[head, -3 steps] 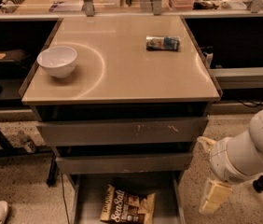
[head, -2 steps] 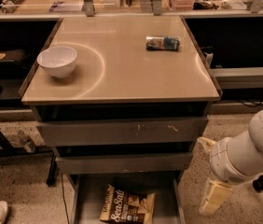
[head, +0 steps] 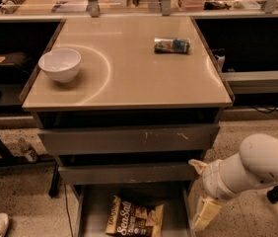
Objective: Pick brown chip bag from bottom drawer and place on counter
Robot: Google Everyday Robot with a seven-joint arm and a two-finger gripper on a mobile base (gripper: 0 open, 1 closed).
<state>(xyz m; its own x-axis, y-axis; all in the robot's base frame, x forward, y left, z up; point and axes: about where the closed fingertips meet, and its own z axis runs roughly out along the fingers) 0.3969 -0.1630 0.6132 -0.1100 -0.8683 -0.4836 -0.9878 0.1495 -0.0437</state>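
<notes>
at the bottom centre of the frame the brown chip bag (head: 134, 220) lies flat on the grey floor of the pulled-out bottom drawer (head: 94, 206). at lower right, just beside the drawer's right rail, the end effector (head: 201, 191) hangs on a white arm, released, its cream tips apart and holding nothing, clear of the bag. above, two closed drawer fronts (head: 129, 139). farther back, the counter (head: 139, 78) carries a white bowl (head: 59, 64) at left and a small blue packet (head: 171, 45) at upper right.
</notes>
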